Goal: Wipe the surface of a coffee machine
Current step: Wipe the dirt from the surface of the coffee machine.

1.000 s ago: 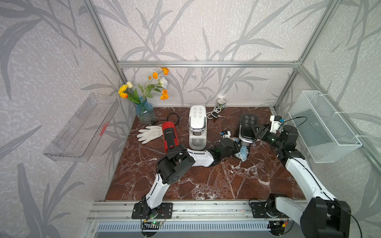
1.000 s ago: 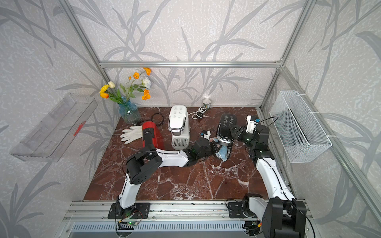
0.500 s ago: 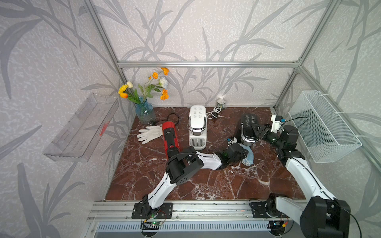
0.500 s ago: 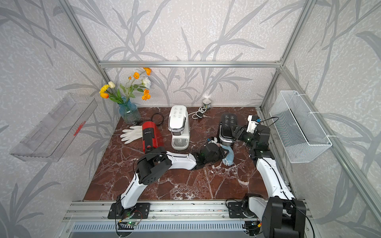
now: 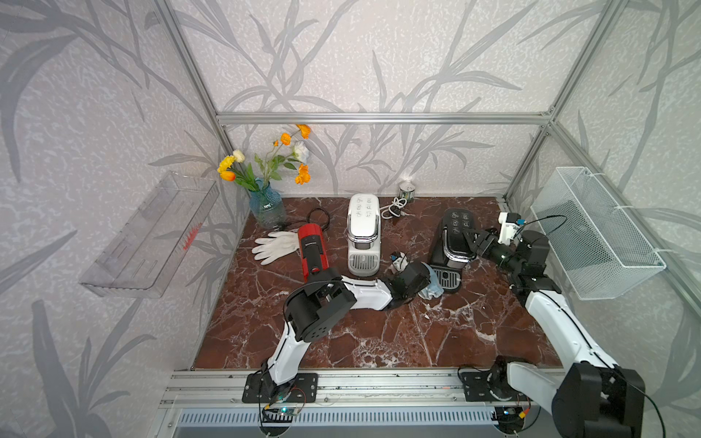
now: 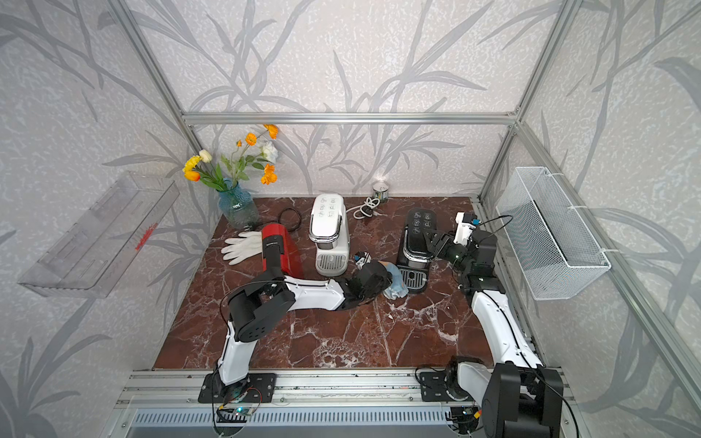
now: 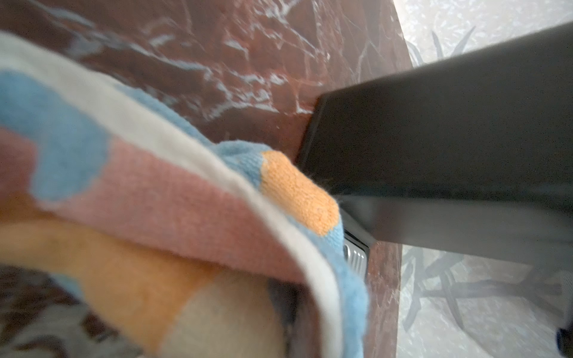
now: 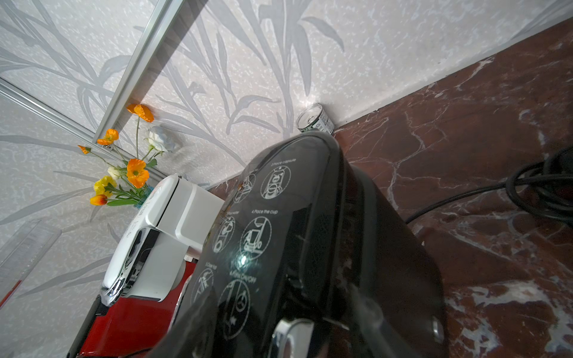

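A black coffee machine [image 5: 455,235] [image 6: 417,235] stands at the right of the marble top. My right gripper [image 5: 469,240] [image 6: 430,242] is part open across its upper right edge, one finger over the printed top panel [image 8: 257,235]. My left gripper [image 5: 424,282] [image 6: 387,281] is shut on a blue, pink and orange cloth [image 5: 433,291] [image 6: 396,285]. The cloth [image 7: 155,201] touches the front left corner of the machine's base [image 7: 434,124], beside the drip tray grille [image 7: 355,257]. The cloth hides the left gripper's fingers in the left wrist view.
A white coffee machine [image 5: 363,231] and a red one [image 5: 311,250] stand to the left, with white gloves [image 5: 275,246] and a flower vase [image 5: 267,206] beyond. A can [image 5: 407,189] sits by the back wall. A wire basket [image 5: 595,231] hangs right; a black cable [image 8: 542,183] lies to the right of the black machine.
My left arm swung right and came back with the cloth. The cloth now sits lower and further left, at the drip tray corner. The right gripper and black machine have stayed put.
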